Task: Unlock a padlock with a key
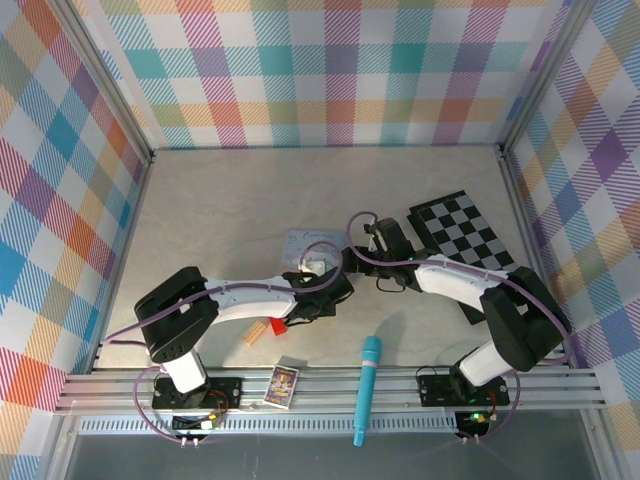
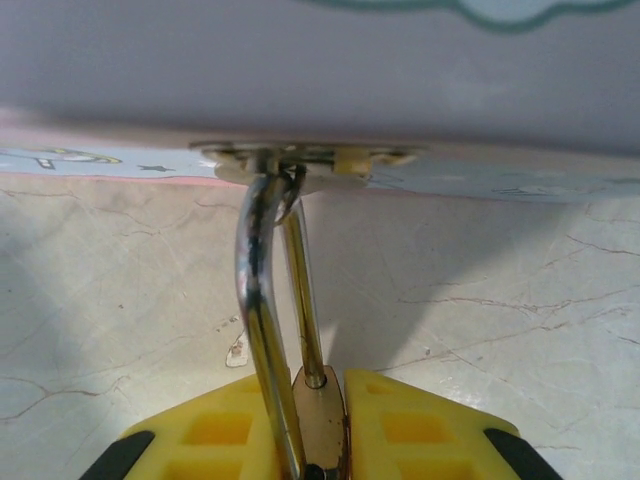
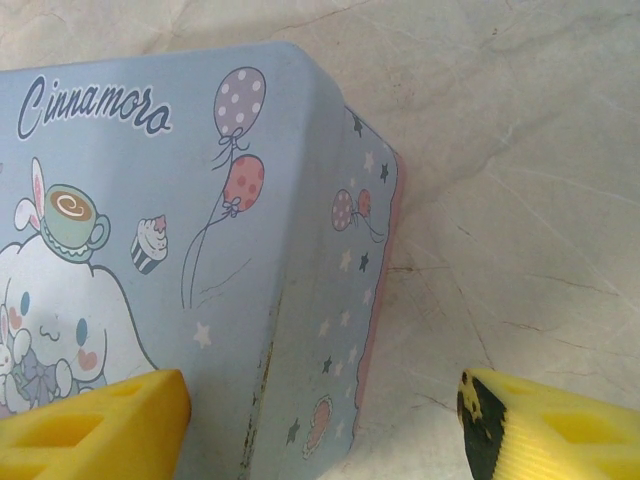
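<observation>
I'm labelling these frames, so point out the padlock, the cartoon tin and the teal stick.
padlock [image 2: 320, 420], left wrist view, brass body.
cartoon tin [image 3: 150, 200], right wrist view, printed lid.
teal stick [image 1: 365, 390], top external view, middle of shaft.

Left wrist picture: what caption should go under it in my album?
The left pincer pinches the brass padlock, its silver shackle hooked through the pastel tin's latch.

Pinching the padlock [image 2: 320, 425] between the left jaws, shackle [image 2: 258, 290] hooking through the hasp [image 2: 300, 157] of the tin [image 3: 150, 260] ahead; framing that tin's corner between the right jaws.
</observation>
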